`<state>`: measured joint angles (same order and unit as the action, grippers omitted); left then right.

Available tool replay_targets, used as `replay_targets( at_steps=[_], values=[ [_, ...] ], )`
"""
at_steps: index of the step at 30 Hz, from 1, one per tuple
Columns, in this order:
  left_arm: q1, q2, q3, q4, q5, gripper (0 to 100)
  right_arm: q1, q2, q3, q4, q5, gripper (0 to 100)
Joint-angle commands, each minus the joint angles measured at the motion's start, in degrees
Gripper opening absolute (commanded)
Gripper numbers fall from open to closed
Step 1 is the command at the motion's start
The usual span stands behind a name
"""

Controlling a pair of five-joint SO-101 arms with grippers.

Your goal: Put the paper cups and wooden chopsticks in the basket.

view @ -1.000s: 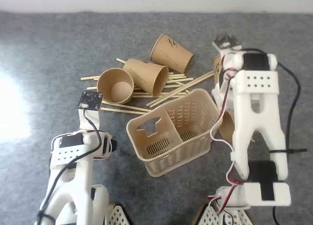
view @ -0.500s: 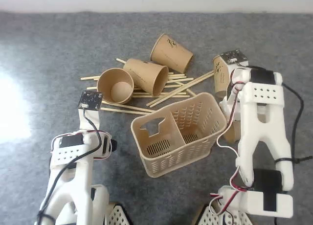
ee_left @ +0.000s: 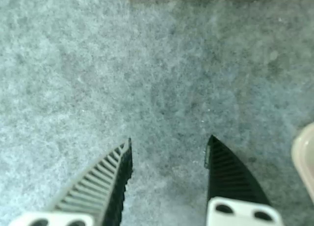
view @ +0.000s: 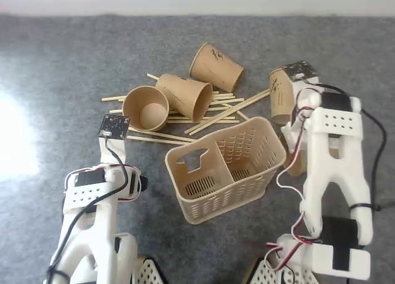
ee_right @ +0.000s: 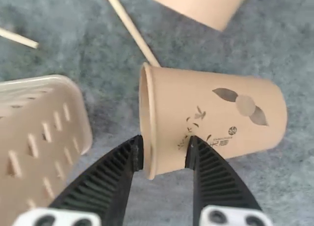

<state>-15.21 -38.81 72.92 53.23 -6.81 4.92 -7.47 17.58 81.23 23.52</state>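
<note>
Nearest, at the lower left of the high view, the left gripper (ee_left: 169, 145) hangs with its jaws wide apart over bare grey carpet (ee_left: 162, 64), holding nothing. In the middle stands the basket (view: 216, 200), both compartments without any cup or stick. Just right of it, the right gripper (ee_right: 164, 147) is part open over the rim of a paper cup (view: 281, 96). In the last second this arm has drawn back toward the lower frame, and the basket has slid a little to the right. So the first cup seems ready for the grasp. Farther, three other cups (view: 185, 96) and the chopsticks (view: 223, 100) lie at the upper centre, untouched.
</note>
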Motion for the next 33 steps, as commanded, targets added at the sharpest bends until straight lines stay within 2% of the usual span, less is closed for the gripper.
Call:
replay_targets(
  at_steps=[1,11,13,15,17,23,27,33],
  values=[
    [0.2,-1.3,-0.2,-1.0,-0.2,23,3.6,-1.4,0.0,-1.3,2.2,15.5],
    [0.2,-1.3,-0.2,-1.0,-0.2,23,9.2,-1.5,-2.3,-2.0,4.7,15.3],
    [0.2,-1.3,-0.2,-1.0,-0.2,23,10.2,-1.5,-3.1,-2.1,6.0,11.0],
    [0.2,-1.3,-0.2,-1.0,-0.2,23,10.9,-1.5,-3.4,-2.2,7.1,0.0],
    [0.2,-1.3,-0.2,-1.0,-0.2,23,11.6,-1.4,-3.4,-2.7,7.3,2.8],
    [0.2,-1.3,-0.2,-1.0,-0.2,23,14.4,-1.7,-3.6,-3.7,7.5,0.6],
    [0.2,-1.3,-0.2,-1.0,-0.2,23,14.5,-1.9,-7.3,-0.7,7.5,0.6],
    [0.2,-1.3,-0.2,-1.0,-0.2,23,14.1,-1.9,-19.3,10.7,7.0,0.6]
  ],
)
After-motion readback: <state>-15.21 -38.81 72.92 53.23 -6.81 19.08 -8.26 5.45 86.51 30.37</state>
